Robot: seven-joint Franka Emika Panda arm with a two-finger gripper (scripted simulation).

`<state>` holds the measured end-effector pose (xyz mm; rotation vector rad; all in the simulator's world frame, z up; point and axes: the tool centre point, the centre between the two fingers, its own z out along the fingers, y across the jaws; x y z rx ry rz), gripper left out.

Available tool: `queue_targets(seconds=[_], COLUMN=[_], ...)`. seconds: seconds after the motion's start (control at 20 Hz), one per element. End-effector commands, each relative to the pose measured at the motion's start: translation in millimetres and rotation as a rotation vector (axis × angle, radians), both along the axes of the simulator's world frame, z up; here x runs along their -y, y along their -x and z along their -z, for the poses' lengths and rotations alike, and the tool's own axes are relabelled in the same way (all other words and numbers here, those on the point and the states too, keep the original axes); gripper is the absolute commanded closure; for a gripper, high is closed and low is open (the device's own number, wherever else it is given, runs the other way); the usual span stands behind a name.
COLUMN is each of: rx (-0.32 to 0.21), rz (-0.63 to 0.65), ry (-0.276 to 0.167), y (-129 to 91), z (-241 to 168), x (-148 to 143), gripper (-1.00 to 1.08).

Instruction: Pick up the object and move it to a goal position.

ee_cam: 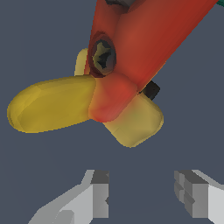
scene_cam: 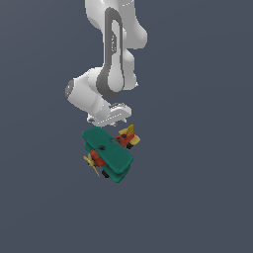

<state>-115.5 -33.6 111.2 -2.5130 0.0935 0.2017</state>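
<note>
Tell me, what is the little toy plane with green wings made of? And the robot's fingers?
The toy biplane with teal wings and red body looks like smooth painted wood or plastic: rounded, chunky, softly shiny. I can't tell which. The grey gripper fingers look like matte metal or hard plastic, blocky and ridged.

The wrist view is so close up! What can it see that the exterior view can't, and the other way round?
Only the wrist view shows the gripper with its two fingers apart and nothing between them, plus a screw hole in the red body.

Only the exterior view shows the whole toy biplane: teal wings, propeller, wheels, and the white arm above it.

Both show the plane's red body and yellow tail against the plain grey background.
</note>
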Motion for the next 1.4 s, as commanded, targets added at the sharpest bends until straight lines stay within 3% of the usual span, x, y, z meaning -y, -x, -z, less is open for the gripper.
queue_targets(seconds=[0.0,0.65,1.35], rx=[0.008,0.07,0.175], rz=[0.015,0.102,0.214], ry=[-0.034,-0.2,-0.359], y=[0.8,1.4,-4.6], z=[0.7,2.0,-0.8], x=[0.0,1.4,7.6], gripper=[-0.2,-0.2,-0.2])
